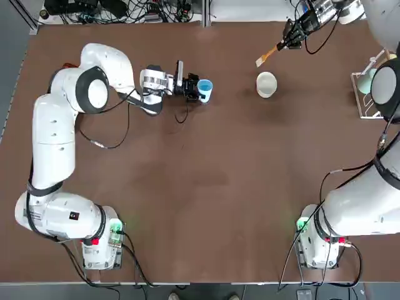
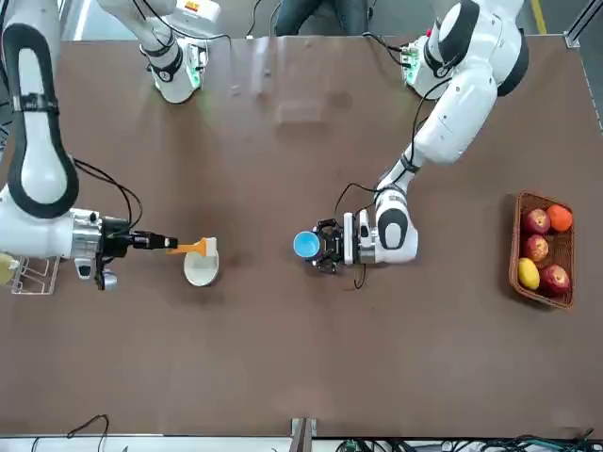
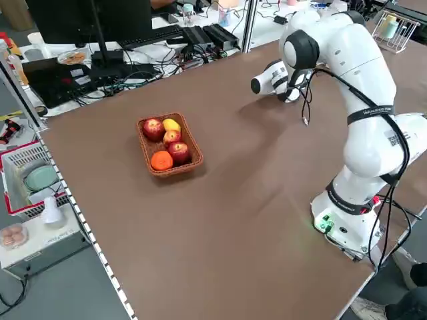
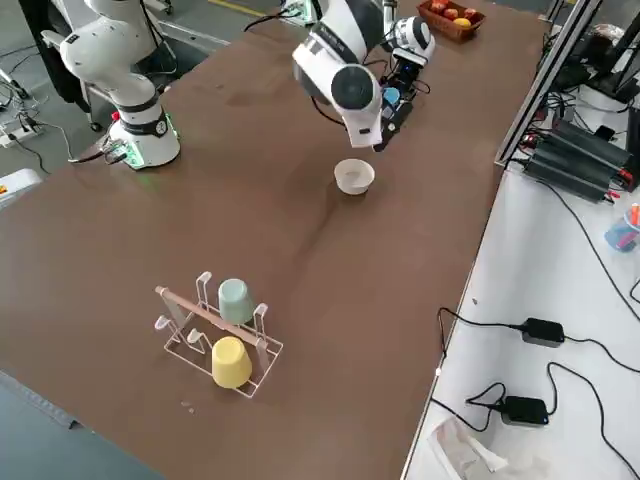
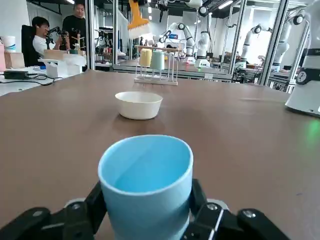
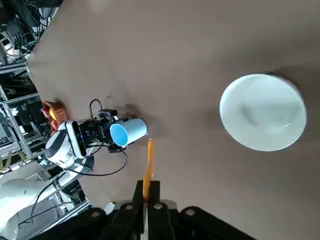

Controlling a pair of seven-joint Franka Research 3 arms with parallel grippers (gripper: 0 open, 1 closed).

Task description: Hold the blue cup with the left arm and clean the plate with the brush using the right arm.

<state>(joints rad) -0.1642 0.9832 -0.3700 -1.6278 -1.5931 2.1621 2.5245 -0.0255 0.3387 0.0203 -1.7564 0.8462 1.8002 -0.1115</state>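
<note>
The light-blue cup [image 1: 205, 88], paler inside, stands on the brown bench [image 1: 206, 200] toward its far edge, clamped between the fingers of the left pincer [image 1: 195, 88]. The small cream plate [image 1: 266, 84] sits well apart from it on the bench, nearer the far right corner. The right pincer [image 1: 292, 41], clenched on the thin orange brush [image 1: 267, 55], holds its bristle end in the air just beside the plate.

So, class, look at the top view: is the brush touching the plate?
No. The brush, held by the right gripper, sits apart from the plate, with bare table showing between them.
</note>
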